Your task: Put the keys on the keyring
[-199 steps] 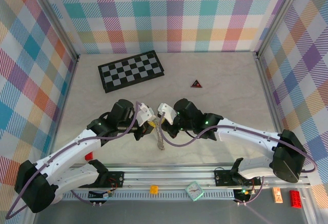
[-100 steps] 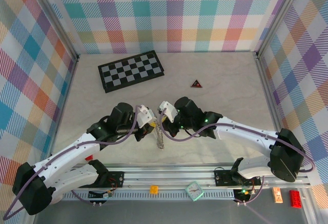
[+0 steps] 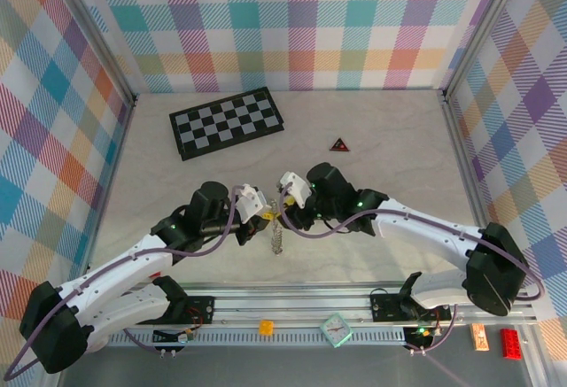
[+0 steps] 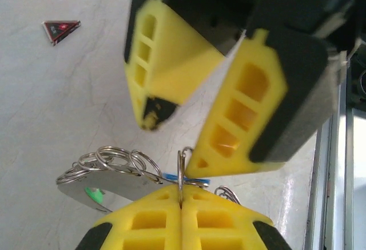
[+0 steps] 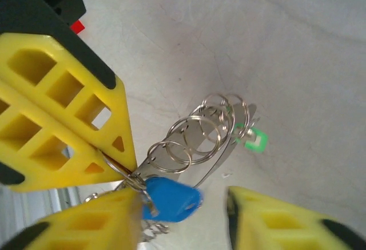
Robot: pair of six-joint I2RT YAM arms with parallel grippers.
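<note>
Near centre, left end effector (image 4: 181, 205) pinches keyring (image 4: 137, 167).

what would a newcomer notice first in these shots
Two yellow-fingered grippers meet tip to tip mid-table: the left gripper shut on the keyring, the right gripper open beside it. A blue key sits by the pinched ring, and a checkerboard lies at the back left.
</note>
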